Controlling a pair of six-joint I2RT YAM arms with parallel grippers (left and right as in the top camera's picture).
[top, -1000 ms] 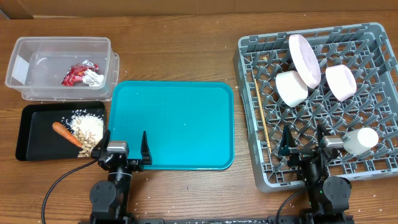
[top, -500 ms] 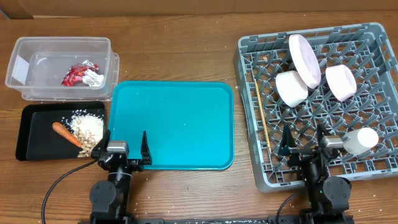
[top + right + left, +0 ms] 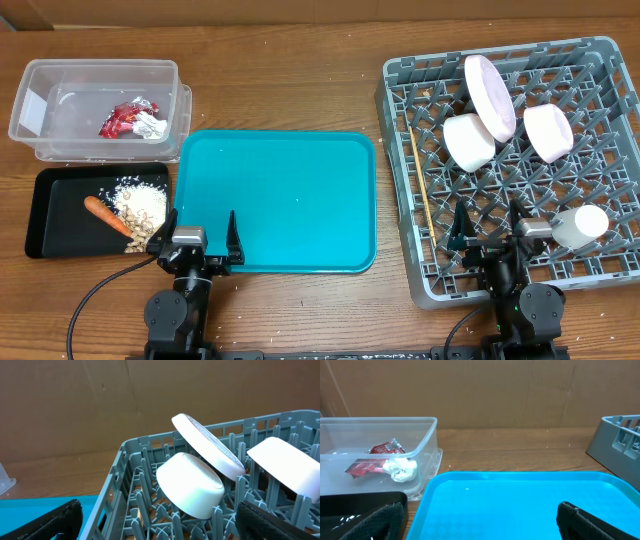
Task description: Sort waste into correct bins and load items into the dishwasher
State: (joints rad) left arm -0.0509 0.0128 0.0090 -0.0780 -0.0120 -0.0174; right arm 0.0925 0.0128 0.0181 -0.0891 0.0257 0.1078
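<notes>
The grey dish rack (image 3: 400, 82) holds a round white plate (image 3: 489, 96), a white bowl (image 3: 469, 141), a pale pink bowl (image 3: 548, 132), a small white cup (image 3: 581, 224) and wooden chopsticks (image 3: 422, 185). The plate (image 3: 207, 446) and white bowl (image 3: 191, 484) show in the right wrist view. The clear tub (image 3: 100, 75) holds red and silver wrappers (image 3: 132, 119), also in the left wrist view (image 3: 382, 461). The black tray (image 3: 45, 215) holds a carrot (image 3: 106, 215) and beige scraps (image 3: 140, 205). My left gripper (image 3: 203, 240) is open and empty at the teal tray's near edge. My right gripper (image 3: 487, 228) is open and empty over the rack's front.
The teal serving tray (image 3: 280, 200) lies bare in the middle of the wooden table, between the bins and the rack. A brown cardboard wall stands behind the table.
</notes>
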